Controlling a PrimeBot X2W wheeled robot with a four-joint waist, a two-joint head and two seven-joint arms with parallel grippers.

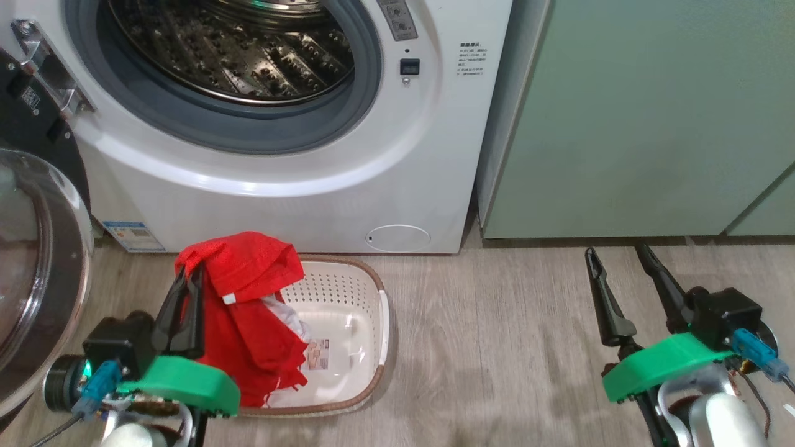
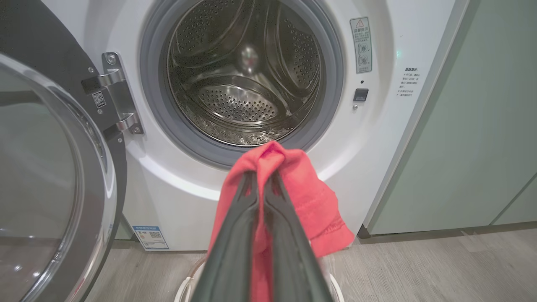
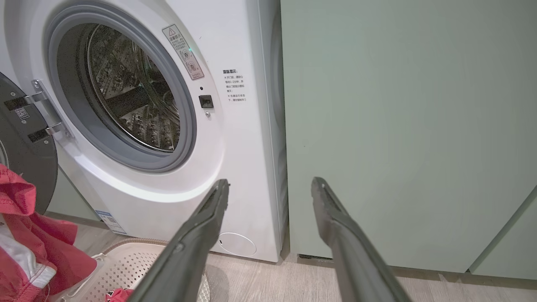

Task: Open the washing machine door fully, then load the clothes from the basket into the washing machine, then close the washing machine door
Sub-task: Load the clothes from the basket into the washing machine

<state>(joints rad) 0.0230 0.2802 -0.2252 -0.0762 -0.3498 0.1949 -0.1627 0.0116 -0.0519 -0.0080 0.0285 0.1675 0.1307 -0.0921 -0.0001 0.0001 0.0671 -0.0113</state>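
The left gripper (image 1: 191, 273), two long dark fingers on a green mount, is pinched tight on a bunch of the soft red clothes with white stripes and trim (image 1: 248, 267). In the left wrist view the red fabric bulges out over and beside the closed fingertips (image 2: 268, 188). The held cloth is raised above the cream perforated plastic basket with a brown woven-look rim (image 1: 371, 282), and its lower folds hang down into the basket's left half, near the paper label (image 1: 318, 354) on the basket floor. Whether one garment or both is lifted I cannot tell. The basket stands on the grey wood-look floor (image 1: 497, 341) close before the white front-loading washing machine (image 1: 279, 205). The machine's large round door with a glossy black rim and clear glass bowl (image 1: 37, 279) stands wide open at the left, exposing the perforated steel drum (image 1: 248, 56) inside the grey rubber gasket (image 1: 366, 93). The right gripper (image 1: 615, 250), its fingers spread apart and holding nothing, hovers over the floor well to the right of the basket, in front of the pale green cabinet (image 1: 621, 124).
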